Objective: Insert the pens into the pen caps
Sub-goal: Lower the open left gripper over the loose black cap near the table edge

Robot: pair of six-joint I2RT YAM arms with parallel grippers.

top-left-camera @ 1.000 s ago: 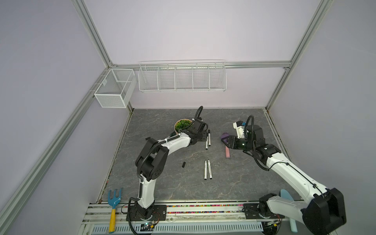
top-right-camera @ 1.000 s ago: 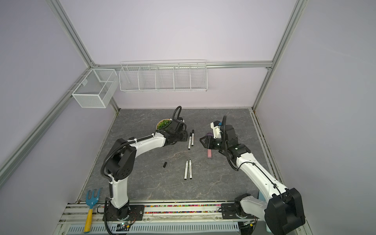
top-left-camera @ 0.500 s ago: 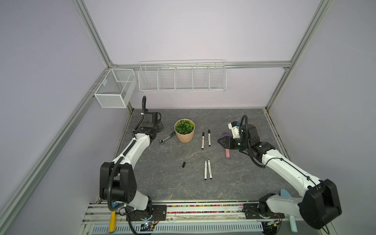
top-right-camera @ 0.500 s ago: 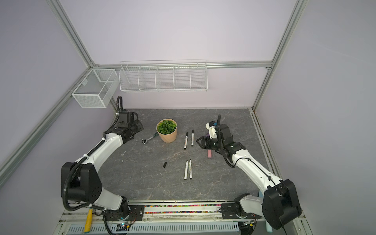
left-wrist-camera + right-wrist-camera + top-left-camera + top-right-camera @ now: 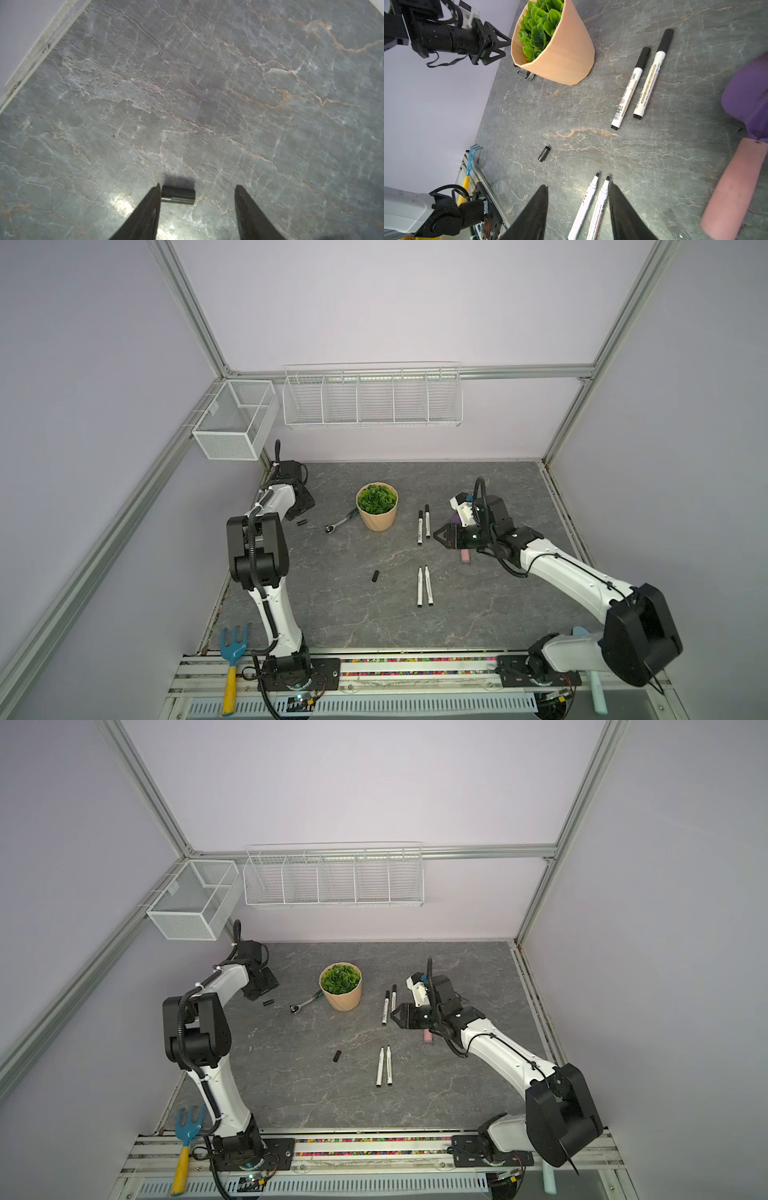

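**Step in hand.** Pick-up of a loose cap by the left claw [image 5: 197, 185]. The claw is released. Low in the left wrist view its jaws stand apart over the surface [image 5: 228, 93]. The rear cap [image 5: 178, 194] lies flat between them, one end touching one finger [image 5: 149, 207] and the other end clear of the opposite finger. Nothing is gripped. In a top view this cap sits at middle left, left of the wrench [image 5: 340, 523].

**Task status.** Two capped pens [image 5: 420, 529] lie side by side just right of the pot [image 5: 378, 524]. Two uncapped pens [image 5: 419, 588] lie side by side at lower centre. The front cap [image 5: 375, 576] is near them, to their left. The task is judged half complete.

**Right claw.** The right claw [image 5: 577, 185] is released and empty. It hovers just right of the capped pens.

**Next move.** The rear cap lies lengthwise across the jaw gap, so closing now would likely squeeze it end to end. Turning the wrist to grip it across the barrel would probably keep its mouth clear. The right claw then needs an uncapped pen, with the tip lined up to the cap mouth.

**Containers.**
- The pot holds a green plant.
- The wire basket [image 5: 372, 396] at upper centre shows nothing in its compartments.
- The mesh box [image 5: 232, 427] at upper left shows nothing inside.
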